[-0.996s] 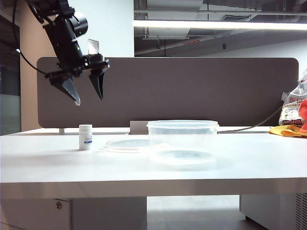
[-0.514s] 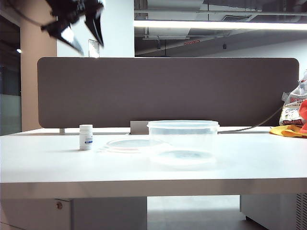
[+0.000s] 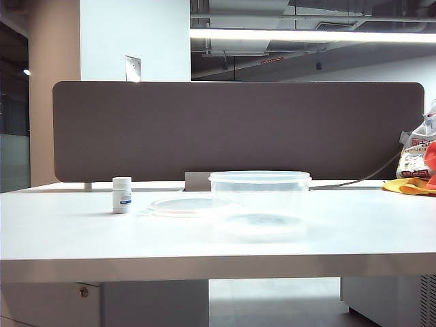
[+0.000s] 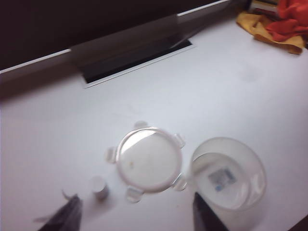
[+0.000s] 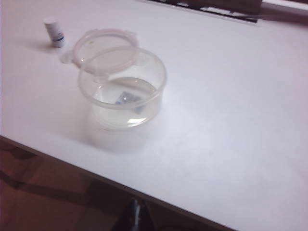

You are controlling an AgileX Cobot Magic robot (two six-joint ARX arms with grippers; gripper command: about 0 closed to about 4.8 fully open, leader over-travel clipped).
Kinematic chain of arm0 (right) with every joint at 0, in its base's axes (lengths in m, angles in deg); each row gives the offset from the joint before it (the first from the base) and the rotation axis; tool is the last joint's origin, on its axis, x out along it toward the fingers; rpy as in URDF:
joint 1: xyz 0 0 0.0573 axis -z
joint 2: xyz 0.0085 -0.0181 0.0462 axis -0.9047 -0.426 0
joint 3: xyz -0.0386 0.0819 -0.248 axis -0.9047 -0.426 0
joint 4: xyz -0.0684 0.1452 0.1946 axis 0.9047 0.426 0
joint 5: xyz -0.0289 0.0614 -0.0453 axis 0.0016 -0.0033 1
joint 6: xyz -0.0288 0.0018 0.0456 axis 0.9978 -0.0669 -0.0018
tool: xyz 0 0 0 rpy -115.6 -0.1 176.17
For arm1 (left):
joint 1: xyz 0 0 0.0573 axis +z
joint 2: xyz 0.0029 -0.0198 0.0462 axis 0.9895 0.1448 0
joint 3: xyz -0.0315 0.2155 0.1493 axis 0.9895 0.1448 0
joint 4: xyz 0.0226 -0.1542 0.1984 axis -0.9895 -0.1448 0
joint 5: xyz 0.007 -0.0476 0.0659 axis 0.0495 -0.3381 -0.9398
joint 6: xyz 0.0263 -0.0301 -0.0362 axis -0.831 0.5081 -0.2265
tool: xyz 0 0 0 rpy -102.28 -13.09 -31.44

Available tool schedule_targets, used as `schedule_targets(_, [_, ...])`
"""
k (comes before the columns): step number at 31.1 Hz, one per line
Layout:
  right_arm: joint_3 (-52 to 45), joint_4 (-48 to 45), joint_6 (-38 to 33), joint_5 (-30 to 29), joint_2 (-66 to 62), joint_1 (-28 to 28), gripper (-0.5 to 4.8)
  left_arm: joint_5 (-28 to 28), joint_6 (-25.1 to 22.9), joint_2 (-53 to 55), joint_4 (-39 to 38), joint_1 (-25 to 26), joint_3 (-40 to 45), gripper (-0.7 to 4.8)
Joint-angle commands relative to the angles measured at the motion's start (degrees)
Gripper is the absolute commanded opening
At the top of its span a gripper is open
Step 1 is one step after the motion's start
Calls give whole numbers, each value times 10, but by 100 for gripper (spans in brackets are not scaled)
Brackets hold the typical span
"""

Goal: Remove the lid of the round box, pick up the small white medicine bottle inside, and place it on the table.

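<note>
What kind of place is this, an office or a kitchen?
Most likely an office. A white desk stands against a grey-brown partition panel, and bare ceiling ducts with a strip light run overhead. The grippers are out of the exterior view; the left gripper hangs above the desk.

Grey-brown partition [image 3: 238, 129] behind the desk — fluorescent strip [image 3: 313, 34] glowing overhead, white pillar [image 3: 134, 41] left.

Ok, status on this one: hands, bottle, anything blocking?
Left hand open, empty, above table. Right hand off table edge, closed, empty. Bottle upright on table; lid beside round box. Nothing blocking.
</note>
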Motion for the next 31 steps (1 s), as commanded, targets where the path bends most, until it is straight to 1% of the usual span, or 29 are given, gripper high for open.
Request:
schedule_targets(1, [0, -13, -2, 5, 9, 0, -7, -55, -15, -40, -37, -1, -1, 295])
schedule_targets(3, [0, -14, -2, 5, 10, 0, -7, -72, -15, -60, -52, -1, -1, 295])
schedule_targets(13, [0, -6, -3, 3, 9, 0, -6, -71, -2, -156, -139, -1, -1, 293])
schedule_targets(16, [0, -3, -9, 0, 10, 0, -5, -72, 2, -185, -160, -1, -1, 273])
schedule_targets(20, [0, -3, -9, 0, 10, 0, -5, -78, 17, -223, -176, -1, -1, 272])
schedule_targets(25, [0, -3, -9, 1, 9, 0, -5, -78, 40, -259, -160, -1, -1, 273])
schedule_targets(31, [0, -3, -9, 1, 10, 0, -5, -72, 38, -278, -114, -1, -1, 273])
